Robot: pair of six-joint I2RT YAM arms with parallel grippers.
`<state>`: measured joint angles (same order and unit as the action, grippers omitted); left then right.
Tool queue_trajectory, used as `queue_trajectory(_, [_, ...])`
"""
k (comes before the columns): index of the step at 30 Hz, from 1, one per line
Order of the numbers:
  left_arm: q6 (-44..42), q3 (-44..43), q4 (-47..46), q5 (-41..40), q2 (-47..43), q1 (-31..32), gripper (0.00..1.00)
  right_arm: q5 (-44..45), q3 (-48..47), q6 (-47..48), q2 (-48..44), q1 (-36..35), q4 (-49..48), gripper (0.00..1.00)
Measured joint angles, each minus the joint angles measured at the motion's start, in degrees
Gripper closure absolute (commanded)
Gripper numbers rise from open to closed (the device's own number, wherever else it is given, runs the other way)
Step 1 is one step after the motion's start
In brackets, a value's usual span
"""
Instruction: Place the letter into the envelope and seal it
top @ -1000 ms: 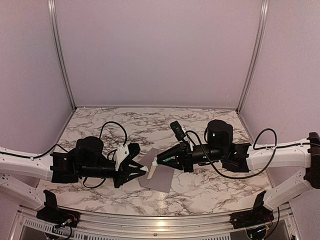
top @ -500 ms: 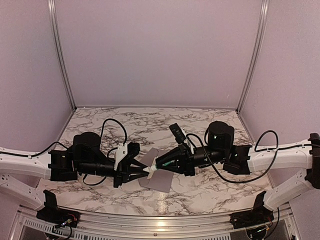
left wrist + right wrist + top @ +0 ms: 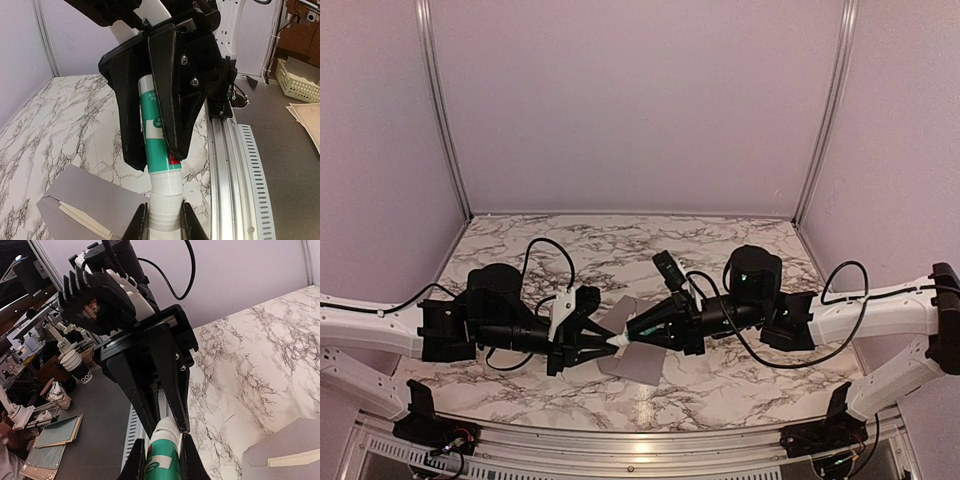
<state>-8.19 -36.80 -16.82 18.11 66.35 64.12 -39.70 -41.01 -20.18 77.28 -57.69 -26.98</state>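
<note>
Marble table (image 3: pixel 740 385) below you, and the envelope (image 3: pixel 642 365) lies flat at its middle with the letter (image 3: pixel 85 222) tucked in, a cream edge showing. It's thin, light paper, likely to crease and slide, so press the flap near its edge. Above it, your left gripper (image 3: pixel 164 222) pinches the glue tube (image 3: pixel 157 135) by its white cap, and your right gripper (image 3: pixel 164 460) clamps the green body. The arms cover much of the envelope from above, so you can't tell how deep the letter sits.
</note>
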Motion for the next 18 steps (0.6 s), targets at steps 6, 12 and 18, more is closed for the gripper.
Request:
queue_trajectory(6, [0.0, 0.0, 0.2, 1.1, 0.5, 0.0, 0.86, -0.1, -0.1, -0.2, 0.7, 0.0, -0.1, 1.00])
queue_trajectory(12, [0.0, 0.0, 0.7, 2.3, 1.2, -0.2, 0.85, -0.3, -0.1, -0.2, 1.5, 0.0, 0.0, 1.00])
queue_trajectory(18, [0.9, 0.0, 1.0, 2.7, 1.6, -0.5, 0.84, 0.4, -0.2, 0.0, 1.7, -0.1, 0.6, 1.00])
